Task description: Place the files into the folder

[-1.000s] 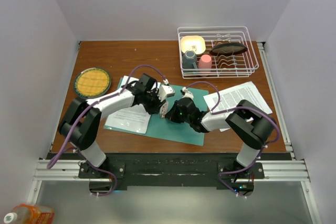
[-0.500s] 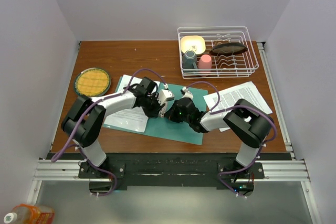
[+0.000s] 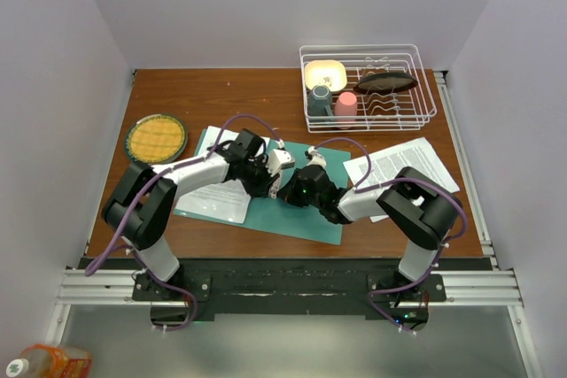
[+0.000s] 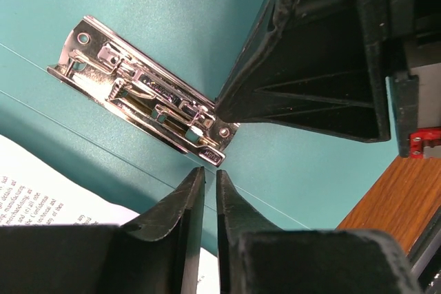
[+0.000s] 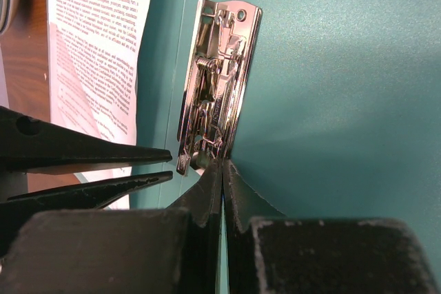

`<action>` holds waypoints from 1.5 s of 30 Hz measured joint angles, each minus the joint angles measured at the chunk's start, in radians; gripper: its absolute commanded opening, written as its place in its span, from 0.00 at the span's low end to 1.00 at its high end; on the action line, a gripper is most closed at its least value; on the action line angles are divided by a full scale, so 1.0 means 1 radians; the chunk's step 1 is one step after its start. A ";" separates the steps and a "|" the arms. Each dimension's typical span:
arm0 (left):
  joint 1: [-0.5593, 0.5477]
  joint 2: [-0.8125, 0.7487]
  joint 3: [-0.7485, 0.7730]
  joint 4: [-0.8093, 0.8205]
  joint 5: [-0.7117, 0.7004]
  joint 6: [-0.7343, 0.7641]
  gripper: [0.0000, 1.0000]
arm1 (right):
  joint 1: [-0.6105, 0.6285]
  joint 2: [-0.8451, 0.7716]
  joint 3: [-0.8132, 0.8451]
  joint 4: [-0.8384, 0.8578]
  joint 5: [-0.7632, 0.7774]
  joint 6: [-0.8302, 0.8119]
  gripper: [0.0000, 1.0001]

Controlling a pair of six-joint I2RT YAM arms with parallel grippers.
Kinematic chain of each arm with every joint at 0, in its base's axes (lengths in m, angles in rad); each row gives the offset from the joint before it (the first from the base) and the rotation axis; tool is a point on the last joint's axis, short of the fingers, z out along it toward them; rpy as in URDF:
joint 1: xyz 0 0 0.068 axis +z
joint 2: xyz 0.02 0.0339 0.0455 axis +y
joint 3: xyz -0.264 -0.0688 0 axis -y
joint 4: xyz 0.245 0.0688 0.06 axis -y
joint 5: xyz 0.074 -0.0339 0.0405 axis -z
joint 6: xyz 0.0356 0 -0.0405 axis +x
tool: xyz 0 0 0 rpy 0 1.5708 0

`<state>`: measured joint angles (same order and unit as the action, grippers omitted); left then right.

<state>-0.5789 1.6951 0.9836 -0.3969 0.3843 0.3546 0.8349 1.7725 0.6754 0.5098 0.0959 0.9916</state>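
- The folder (image 3: 301, 214) lies open and flat on the table (image 3: 221, 95). Its metal clip (image 4: 148, 94) sits by the centre crease.
- Some files (image 3: 217, 201) rest on the folder's left leaf, not under the clip. More files (image 3: 399, 165) lie on the table to the right, off the folder.
- The right gripper (image 5: 222, 166) is closed on nothing, with its tip set against the near end of the clip.
- The left gripper (image 4: 209, 173) hovers just beside that same end. Its fingers are a narrow slit apart and nothing is between them.
- The step in hand looks like working the clip open, so that sheets can go under it.
- Next move, as I judge it: one tip catches the lever and lifts it while the other steadies the clip's base. The lever is small and slick, so a tip may slide off or drag the folder.
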 measured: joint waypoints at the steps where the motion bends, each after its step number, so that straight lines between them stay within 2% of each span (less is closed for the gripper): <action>1: 0.000 -0.001 0.001 0.000 0.002 -0.001 0.20 | 0.000 0.000 -0.001 0.000 0.000 0.000 0.00; 9: 0.001 -0.001 0.002 0.004 0.009 -0.005 0.16 | 0.000 0.000 -0.006 0.009 0.001 0.005 0.00; 45: 0.003 0.028 0.007 0.045 0.031 -0.023 0.13 | 0.000 0.002 -0.014 0.026 0.000 0.015 0.00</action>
<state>-0.5762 1.7233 0.9909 -0.3523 0.4152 0.3313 0.8345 1.7741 0.6613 0.5362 0.0963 1.0069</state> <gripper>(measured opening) 0.139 0.007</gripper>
